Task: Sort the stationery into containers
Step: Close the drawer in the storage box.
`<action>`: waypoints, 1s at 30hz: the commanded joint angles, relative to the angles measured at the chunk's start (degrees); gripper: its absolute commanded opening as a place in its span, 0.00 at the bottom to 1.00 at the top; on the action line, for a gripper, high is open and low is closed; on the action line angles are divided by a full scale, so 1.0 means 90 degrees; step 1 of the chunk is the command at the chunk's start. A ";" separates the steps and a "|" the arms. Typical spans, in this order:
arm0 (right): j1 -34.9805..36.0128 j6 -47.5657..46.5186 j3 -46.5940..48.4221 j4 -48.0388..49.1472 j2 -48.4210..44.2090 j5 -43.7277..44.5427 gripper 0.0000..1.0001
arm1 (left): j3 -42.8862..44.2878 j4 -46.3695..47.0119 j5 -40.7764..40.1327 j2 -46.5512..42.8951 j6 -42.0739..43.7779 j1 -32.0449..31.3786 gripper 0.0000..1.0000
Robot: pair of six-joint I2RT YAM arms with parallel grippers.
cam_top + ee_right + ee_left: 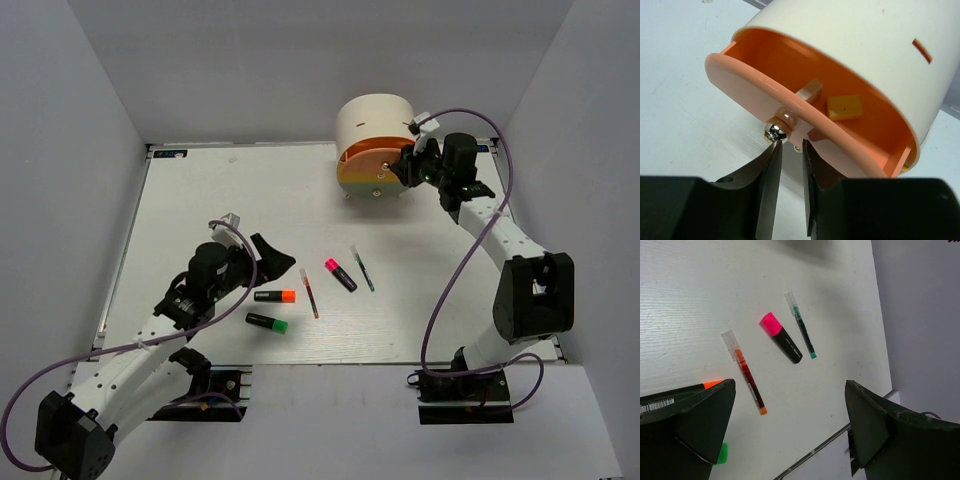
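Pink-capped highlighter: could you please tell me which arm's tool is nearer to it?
Left. The left tool hovers near the pink-capped highlighter; the right tool is far off at the drawer knob.

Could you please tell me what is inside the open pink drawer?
The pink drawer holds a tan eraser and a paler block that is partly hidden behind the drawer front. The drawer's rear, under the cream housing, cannot be seen.

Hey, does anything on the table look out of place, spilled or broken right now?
Nothing is spilled or broken. The drawer stands open with a tan eraser and a paler eraser inside. The red pen, green pen, pink highlighter, orange highlighter and green highlighter lie loose at mixed angles, simply unsorted.
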 commanded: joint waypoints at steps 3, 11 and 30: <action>-0.0007 0.0145 0.0627 0.0376 0.0320 0.0027 0.31 | -0.0084 -0.0165 -0.0087 -0.0211 -0.0021 -0.0004 1.00; -0.0017 0.0077 0.0979 0.0435 0.0721 0.0212 0.37 | -0.0084 -0.0437 -0.0214 -0.0270 -0.0080 -0.0004 1.00; 0.0032 0.0389 0.0443 0.0094 0.0818 0.0388 0.45 | -0.0387 -0.0643 -0.0341 -0.0515 -0.0344 -0.0004 1.00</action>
